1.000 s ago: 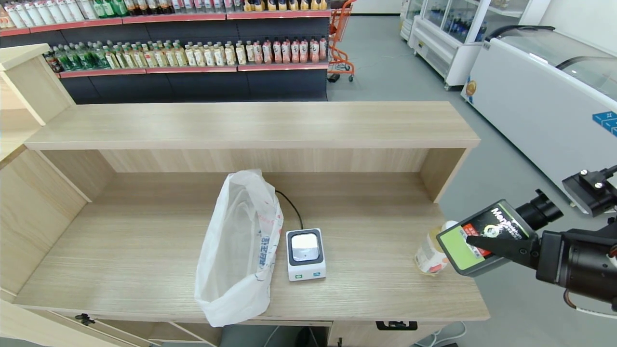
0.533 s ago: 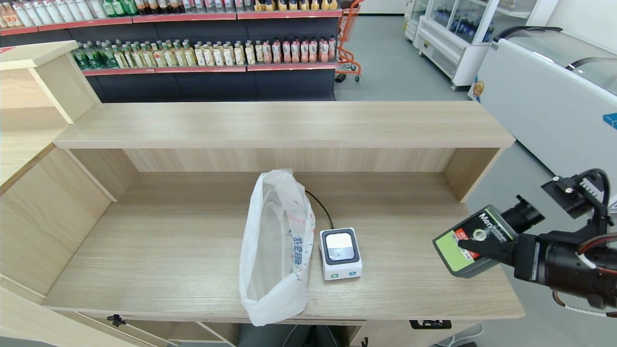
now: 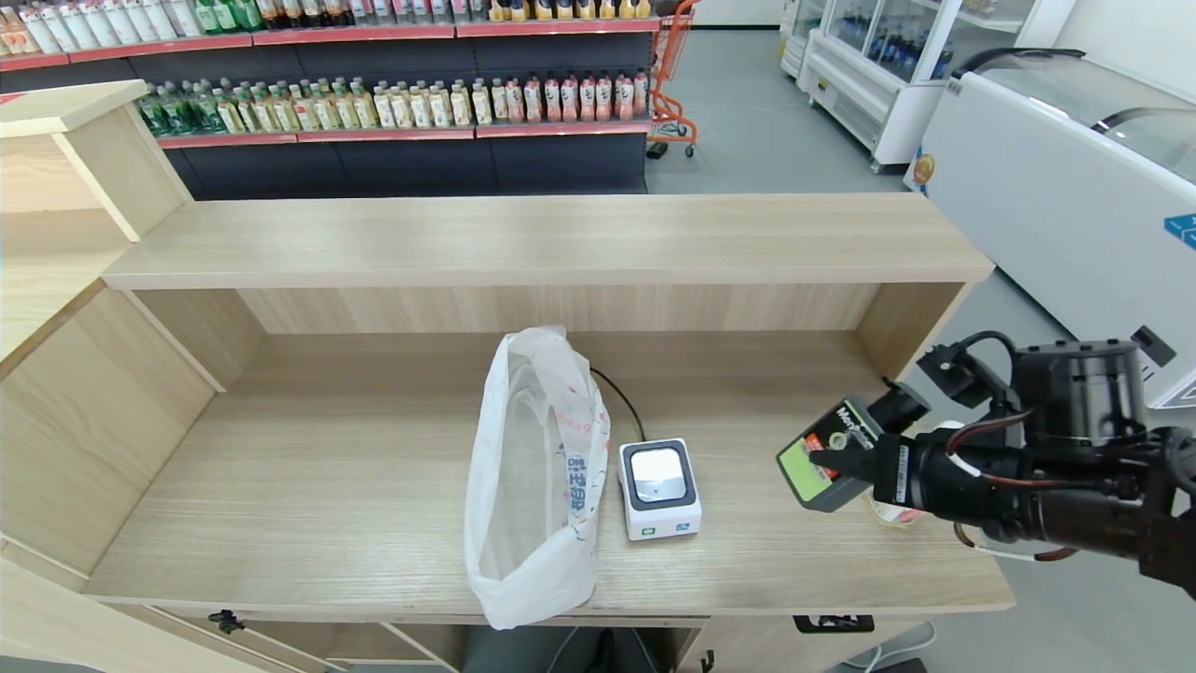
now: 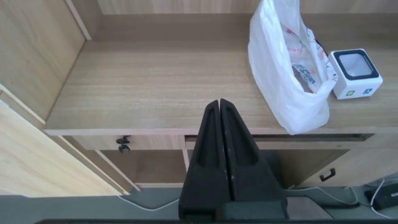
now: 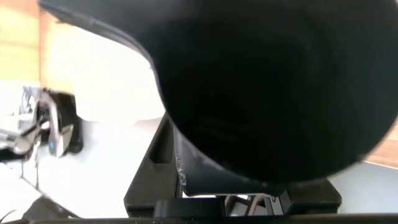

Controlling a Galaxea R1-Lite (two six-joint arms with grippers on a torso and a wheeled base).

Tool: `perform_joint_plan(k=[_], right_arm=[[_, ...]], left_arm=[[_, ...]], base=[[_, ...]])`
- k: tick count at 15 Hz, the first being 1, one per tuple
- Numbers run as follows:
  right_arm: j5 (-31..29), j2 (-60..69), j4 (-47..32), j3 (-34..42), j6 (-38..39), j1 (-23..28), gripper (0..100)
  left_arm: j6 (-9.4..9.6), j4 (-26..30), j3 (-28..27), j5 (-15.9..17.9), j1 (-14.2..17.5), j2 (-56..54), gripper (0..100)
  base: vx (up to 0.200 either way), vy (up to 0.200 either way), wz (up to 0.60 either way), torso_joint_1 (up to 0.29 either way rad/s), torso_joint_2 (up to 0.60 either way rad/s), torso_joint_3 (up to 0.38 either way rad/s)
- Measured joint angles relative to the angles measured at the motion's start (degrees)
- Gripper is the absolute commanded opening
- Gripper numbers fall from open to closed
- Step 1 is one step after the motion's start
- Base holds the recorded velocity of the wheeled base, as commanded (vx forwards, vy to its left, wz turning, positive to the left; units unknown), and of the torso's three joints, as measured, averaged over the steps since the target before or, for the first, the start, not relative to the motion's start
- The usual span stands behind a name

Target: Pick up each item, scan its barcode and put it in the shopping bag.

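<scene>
Right gripper [image 3: 834, 460]: fingers pinch the item [image 3: 802, 467], a dark rectangular container with a round black cap and a green-and-red label. It is held above the wood-grain table [image 3: 327, 495], right of the white box-shaped scanner [image 3: 660, 490]. A thin translucent shopping bag [image 3: 533, 486] stands open just beside the scanner. Left gripper [image 4: 219, 106]: fingers pressed together.

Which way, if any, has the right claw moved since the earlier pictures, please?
Yes: the right claw, shut on the dark rectangular box with a green end, has moved toward the robot's left, closer to the white square scanner.
</scene>
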State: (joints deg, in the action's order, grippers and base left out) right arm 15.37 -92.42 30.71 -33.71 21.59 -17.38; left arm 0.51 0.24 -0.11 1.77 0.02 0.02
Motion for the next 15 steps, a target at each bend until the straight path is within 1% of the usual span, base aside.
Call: perform_joint_plan(k=[2, 4, 6, 9, 13, 15], right_arm=[[0.17, -3.67, 0.4, -2.01, -0.06, -2.16, 0], [0.04, -7.17, 3.34, -3.36, -0.71, -3.3, 0], [0.2, -10.62, 5.88, -4.49, -3.78, -3.97, 0], [0.57, -14.64, 6.21, -6.92, -4.99, -4.14, 0], [2.17, -20.09, 6.27, -14.08, -5.75, -5.27, 0], [2.36, -22.38, 6.22, -16.15, -5.96, -5.99, 0]], left_arm=[[0.0, 0.02, 0.0, 0.0, -0.02, 0.0, 0], [0.0, 0.0, 0.01, 0.0, -0.02, 0.0, 0], [0.0, 0.02, 0.01, 0.0, -0.02, 0.0, 0], [0.02, 0.02, 0.01, 0.0, -0.02, 0.0, 0], [0.0, 0.0, 0.01, 0.0, -0.02, 0.0, 0], [0.02, 0.0, 0.01, 0.0, -0.02, 0.0, 0]], base=[[0.0, 0.0, 0.0, 0.0, 0.0, 0.0], [0.0, 0.0, 0.0, 0.0, 0.0, 0.0], [0.0, 0.0, 0.0, 0.0, 0.0, 0.0], [0.0, 0.0, 0.0, 0.0, 0.0, 0.0], [0.0, 0.0, 0.0, 0.0, 0.0, 0.0], [0.0, 0.0, 0.0, 0.0, 0.0, 0.0]])
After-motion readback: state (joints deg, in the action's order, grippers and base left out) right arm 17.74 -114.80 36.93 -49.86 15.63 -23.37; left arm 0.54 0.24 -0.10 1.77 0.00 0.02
